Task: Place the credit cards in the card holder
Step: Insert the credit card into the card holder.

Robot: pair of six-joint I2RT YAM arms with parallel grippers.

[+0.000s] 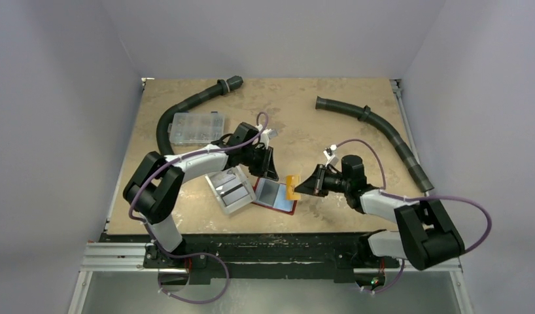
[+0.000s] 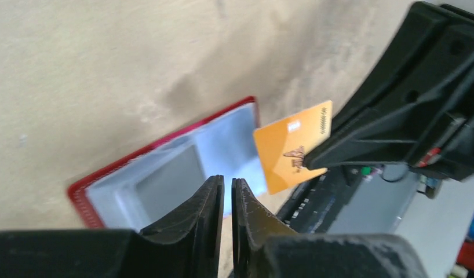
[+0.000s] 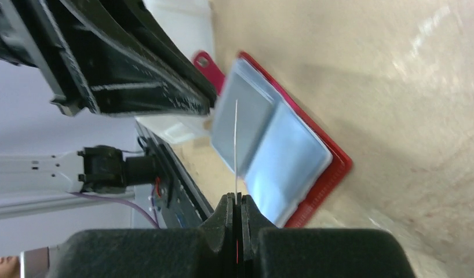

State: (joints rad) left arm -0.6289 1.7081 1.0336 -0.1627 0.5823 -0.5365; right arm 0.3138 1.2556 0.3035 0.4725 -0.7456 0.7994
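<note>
Card (image 1: pixel 292 188), orange, thin and stiff, pinched at one end in right hand (image 1: pixel 303 186), jaws shut flat on it, held on edge just above holder (image 1: pixel 276 195). Holder lying open on counter (image 1: pixel 304 124), red rim, clear sleeves (image 2: pixel 165 174) facing up. Left hand (image 1: pixel 268 171) over holder's far side, jaws a slit apart, nothing seen between them. Probably light, slick and springy if bent; best gripped by the end, as now, leading edge free. Sleeves likely limp and apt to buckle, so worth pinning holder by its rim while feeding card in.
</note>
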